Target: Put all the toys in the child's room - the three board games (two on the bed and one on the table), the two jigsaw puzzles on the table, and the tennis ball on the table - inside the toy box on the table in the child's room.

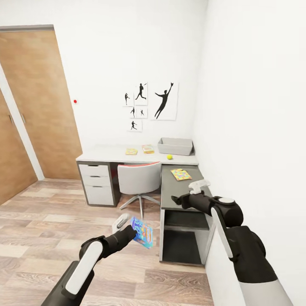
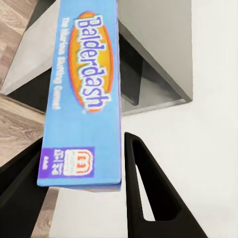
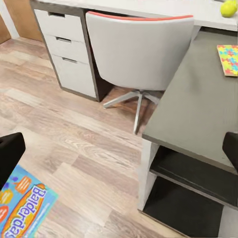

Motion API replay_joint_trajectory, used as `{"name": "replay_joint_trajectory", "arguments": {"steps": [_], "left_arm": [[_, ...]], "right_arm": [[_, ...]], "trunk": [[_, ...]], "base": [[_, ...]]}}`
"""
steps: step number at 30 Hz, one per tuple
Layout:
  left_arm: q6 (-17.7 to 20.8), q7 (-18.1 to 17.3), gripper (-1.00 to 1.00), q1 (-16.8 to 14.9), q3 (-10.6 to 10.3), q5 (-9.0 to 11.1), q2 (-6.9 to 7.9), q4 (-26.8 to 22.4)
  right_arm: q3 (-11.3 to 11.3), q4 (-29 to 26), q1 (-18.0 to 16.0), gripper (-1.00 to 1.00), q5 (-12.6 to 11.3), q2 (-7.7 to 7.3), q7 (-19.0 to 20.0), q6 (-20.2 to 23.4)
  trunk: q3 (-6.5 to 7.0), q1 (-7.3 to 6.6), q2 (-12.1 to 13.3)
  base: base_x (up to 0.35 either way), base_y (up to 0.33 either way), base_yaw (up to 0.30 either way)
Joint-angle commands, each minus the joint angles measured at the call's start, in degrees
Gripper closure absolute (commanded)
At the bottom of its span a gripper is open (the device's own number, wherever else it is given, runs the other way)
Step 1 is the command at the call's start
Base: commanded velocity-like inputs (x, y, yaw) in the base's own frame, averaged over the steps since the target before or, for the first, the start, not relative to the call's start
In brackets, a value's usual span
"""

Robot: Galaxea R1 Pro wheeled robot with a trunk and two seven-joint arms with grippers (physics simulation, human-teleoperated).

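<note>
- Blue board game (image 1: pixel 142 232) is sitting clamped in the left gripper (image 1: pixel 132 231), out over the wood floor (image 1: pixel 51 229) in front of the desk; in the left wrist view the box (image 2: pixel 84 94) is showing "Balderdash" print, with a dark finger (image 2: pixel 148 193) on each side of it.
- In the right wrist view a corner of the same box (image 3: pixel 22 208) is showing low over the floor.
- Right gripper (image 1: pixel 199 185) is hanging over the front edge of the desk's lower dark section (image 1: pixel 182 191), holding nothing; fingers look spread apart.
- Toy box (image 1: pixel 175 146) is sitting at the back right corner of the desk (image 1: pixel 106 154), against the wall.
- Tennis ball (image 1: pixel 169 157) is lying just in front of the toy box.
- One jigsaw puzzle (image 1: pixel 181 174) is lying flat on the dark section; a second flat colourful square (image 1: pixel 131 151) and a game box (image 1: pixel 148 149) are lying on the pale top, left of the toy box.
- Grey chair (image 1: pixel 138 180) is tucked under the desk beside the white drawers (image 1: pixel 97 182).
</note>
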Motion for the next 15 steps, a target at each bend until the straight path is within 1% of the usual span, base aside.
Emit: {"name": "replay_joint_trajectory", "arguments": {"steps": [1, 4, 6, 7, 9, 10, 12, 13, 15], "left_arm": [[-0.1, 0.5, 1.0, 0.0, -0.1, 0.9, 0.05, 0.0], [-0.1, 0.5, 1.0, 0.0, 0.0, 0.9, 0.1, 0.4], [-0.1, 0.6, 1.0, 0.1, 0.0, 0.9, 0.16, 1.9], [-0.1, 0.6, 1.0, 0.0, -0.1, 0.9, 0.15, 2.6], [-0.1, 0.5, 1.0, 0.0, -0.1, 0.9, 0.09, 3.1], [-0.1, 0.5, 1.0, 0.0, -0.2, 0.9, 0.02, 3.4], [-0.1, 0.5, 1.0, 0.0, -0.3, 0.9, -0.05, 3.6], [-0.1, 0.4, 1.0, 0.0, -0.5, 0.9, -0.09, 3.9], [-0.1, 0.3, 1.0, 0.0, -0.5, 0.9, -0.11, 3.9]], "right_arm": [[0.0, 0.0, 0.0, -1.0, 0.4, 0.36, 0.3, -0.4], [0.0, 0.1, 0.1, -1.0, 0.2, 0.99, 0.3, -1.8], [0.4, 0.8, 0.3, -1.0, 0.2, 1.75, 0.4, -3.0], [1.7, 2.0, 0.3, -1.0, 0.3, 2.62, 0.5, -3.7], [4.0, 3.8, 0.3, -1.0, 0.5, 3.61, 0.4, -4.9], [6.4, 5.9, 0.3, -1.0, 0.7, 4.33, 0.2, -6.3], [8.3, 7.7, 0.3, -1.0, 0.8, 4.81, -0.7, -7.6], [10.6, 9.7, 0.3, -1.0, 0.5, 5.35, -4.9, -9.1], [11.0, 10.2, 0.3, -1.0, 0.3, 5.48, -6.6, -9.5]], "trunk": [[-0.07, 0.01, -0.1], [-0.07, 0.01, -0.1], [-0.07, 0.01, -0.1], [-0.07, 0.01, -0.1], [-0.07, 0.01, -0.1], [-0.07, 0.01, -0.1], [-0.07, 0.01, -0.1], [-0.07, 0.01, -0.1], [-0.07, 0.01, -0.1]], "base": [[0.0, 0.0, -0.003], [0.0, 0.0, -0.002], [0.0, 0.0, 0.0], [0.0, 0.0, 0.0], [0.0, 0.0, 0.0], [0.0, 0.0, 0.0], [0.0, 0.0, 0.0], [0.0, 0.0, 0.0], [0.0, 0.0, 0.0]]}}
